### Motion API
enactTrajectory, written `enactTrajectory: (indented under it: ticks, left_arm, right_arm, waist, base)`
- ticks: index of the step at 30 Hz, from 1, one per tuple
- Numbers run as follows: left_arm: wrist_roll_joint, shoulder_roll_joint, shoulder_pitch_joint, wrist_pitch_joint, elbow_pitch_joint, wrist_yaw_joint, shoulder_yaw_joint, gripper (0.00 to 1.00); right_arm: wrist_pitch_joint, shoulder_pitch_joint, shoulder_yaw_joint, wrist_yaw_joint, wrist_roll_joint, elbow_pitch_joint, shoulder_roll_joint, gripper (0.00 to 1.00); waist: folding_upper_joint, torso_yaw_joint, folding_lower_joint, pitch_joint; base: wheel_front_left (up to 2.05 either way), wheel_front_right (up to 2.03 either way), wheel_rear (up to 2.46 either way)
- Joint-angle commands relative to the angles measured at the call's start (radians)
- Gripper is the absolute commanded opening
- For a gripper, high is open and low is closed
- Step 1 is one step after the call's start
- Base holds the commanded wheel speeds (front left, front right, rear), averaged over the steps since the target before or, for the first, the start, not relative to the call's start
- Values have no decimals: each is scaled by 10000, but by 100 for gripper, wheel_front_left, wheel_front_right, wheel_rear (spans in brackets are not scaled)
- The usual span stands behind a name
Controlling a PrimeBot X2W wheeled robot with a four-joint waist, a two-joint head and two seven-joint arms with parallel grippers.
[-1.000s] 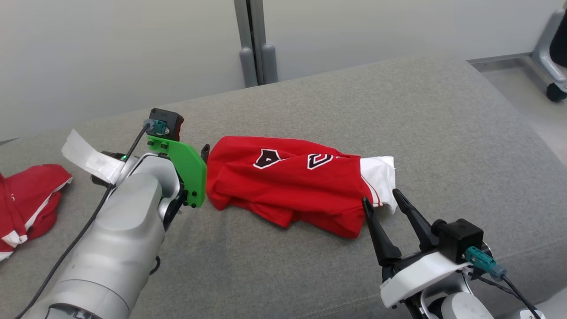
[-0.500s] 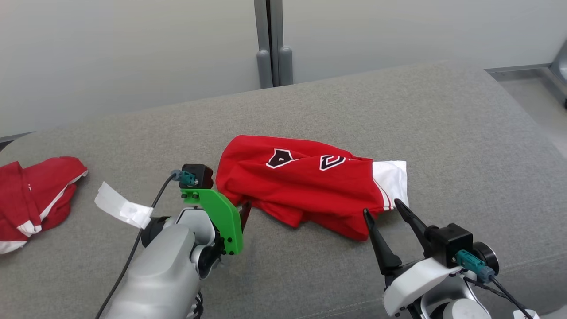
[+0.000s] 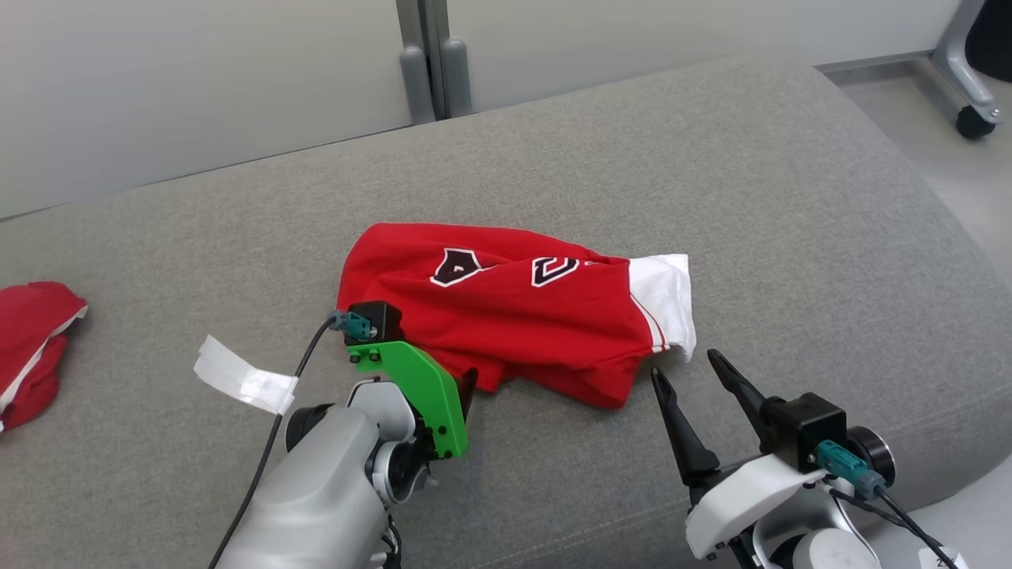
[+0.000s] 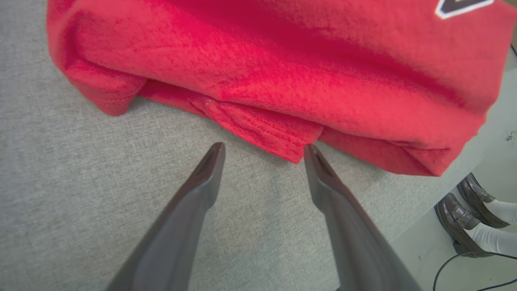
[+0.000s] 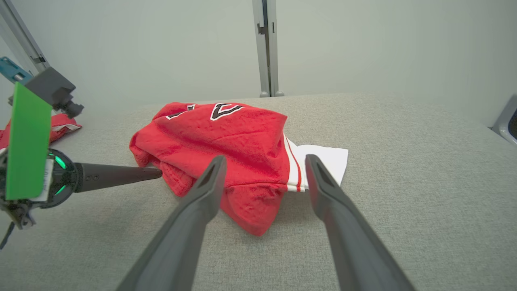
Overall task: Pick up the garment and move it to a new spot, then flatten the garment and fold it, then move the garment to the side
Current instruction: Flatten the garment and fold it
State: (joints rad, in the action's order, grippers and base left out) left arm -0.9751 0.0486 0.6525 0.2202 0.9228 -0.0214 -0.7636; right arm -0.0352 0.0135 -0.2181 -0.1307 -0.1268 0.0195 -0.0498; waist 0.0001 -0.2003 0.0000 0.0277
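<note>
Red garment [image 3: 506,308] lies bunched in the middle of the grey cushion [image 3: 711,158]. Its black-and-white emblems face up on the far side and a white sleeve [image 3: 664,296] sticks out at the right end.

Left gripper [image 4: 263,147] sits at the garment's near-left edge with its jaws spread wide, holding nothing. In the left wrist view the tips are right at a folded red hem; whether they touch it is unclear. A green plate [image 3: 419,395] and a white tag [image 3: 245,379] ride on that wrist.

Right gripper [image 3: 684,363] is at the near-right end, also spread wide and empty, with its tips held well above the cushion and back from the cloth.

A second red garment [image 3: 32,348] lies at the far left of the cushion, well apart. A person's dark shoes [image 4: 460,218] stand on the floor beside the cushion.
</note>
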Motion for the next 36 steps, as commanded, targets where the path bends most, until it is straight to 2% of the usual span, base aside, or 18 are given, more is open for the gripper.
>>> enactTrajectory:
  ticks: [1, 13, 17, 18, 19, 20, 21, 22, 23, 27, 28, 30, 31, 32, 33, 34, 35, 36]
  left_arm:
    - [-122, 38, -63, 69, -22, -135, -89, 100]
    - [-1210, 39, 483, -172, 201, -892, -562, 100]
    - [-1433, 40, 627, -284, 483, -898, -592, 100]
    - [-1505, 39, 657, -308, 525, -865, -590, 89]
    - [-1485, 39, 726, -385, 617, -901, -644, 47]
    - [-1508, 39, 747, -390, 692, -877, -676, 43]
    - [-1567, 39, 728, -394, 790, -870, -709, 45]
    - [-1650, 39, 703, -365, 879, -879, -726, 67]
    - [-1765, 39, 674, -315, 920, -832, -705, 100]
    - [-2135, 39, 667, -470, 832, -600, -700, 100]
    - [-2269, 39, 689, -499, 748, -531, -707, 86]
    - [-2470, 38, 746, -633, 644, -452, -730, 92]
    - [-2567, 38, 771, -686, 634, -428, -766, 83]
    - [-2621, 38, 783, -730, 643, -414, -808, 68]
    - [-2670, 38, 785, -789, 654, -390, -839, 49]
    - [-2670, 38, 785, -789, 654, -390, -839, 49]
    - [-2723, 38, 788, -826, 688, -393, -882, 32]
    - [-2786, 38, 786, -889, 718, -362, -922, 1]
  right_arm:
    - [23, 101, 9, -1, 4, -67, -13, 100]
    - [-150, 259, 68, -1, 143, -92, -12, 100]
    - [-211, 284, 90, -1, 145, -107, -12, 100]
    - [-205, 300, 96, -1, 141, -113, -12, 100]
    - [-214, 307, 98, -1, 130, -115, -12, 100]
    - [-213, 316, 78, -1, 114, -113, -12, 100]
    - [-206, 321, 34, -1, 81, -99, -12, 100]
    - [-201, 324, -9, -1, 64, -78, -12, 100]
    - [-188, 331, -50, -1, 49, -76, -12, 100]
    - [-187, 366, -92, -1, 18, -113, -12, 100]
    - [-180, 365, -85, -1, 18, -113, -12, 100]
    - [-164, 355, -81, -1, 25, -91, -13, 100]
    - [-158, 350, -93, -1, 17, -77, -13, 100]
    - [-149, 346, -113, -1, 2, -63, -12, 100]
    - [-144, 345, -125, -1, -11, -53, -12, 100]
    - [-144, 345, -125, -1, -11, -53, -12, 100]
    - [-144, 344, -135, -1, -23, -39, -13, 100]
    - [-145, 338, -132, -1, -34, -23, -13, 100]
  waist:
    - [-1, -233, 0, 232]
    - [-1, -635, 0, 698]
    - [-1, -646, 0, 795]
    - [-1, -641, 0, 815]
    - [-1, -632, 0, 834]
    - [-1, -634, 0, 844]
    - [-1, -649, 0, 837]
    - [-1, -677, 0, 820]
    - [-1, -706, 0, 814]
    - [-1, -755, 0, 847]
    - [-1, -755, 0, 855]
    - [-1, -755, 0, 859]
    - [-1, -756, 0, 850]
    - [-1, -761, 0, 832]
    - [-1, -768, 0, 807]
    - [-1, -768, 0, 807]
    - [-1, -771, 0, 779]
    - [-1, -765, 0, 746]
  base:
    - [0, 0, 0]
    - [0, 0, 0]
    - [0, 0, 0]
    - [0, 0, 0]
    - [0, 0, 0]
    - [0, 0, 0]
    - [0, 0, 0]
    - [0, 0, 0]
    - [0, 0, 0]
    - [0, 0, 0]
    - [0, 0, 0]
    - [0, 0, 0]
    - [0, 0, 0]
    - [0, 0, 0]
    - [0, 0, 0]
    - [0, 0, 0]
    - [0, 0, 0]
    - [0, 0, 0]
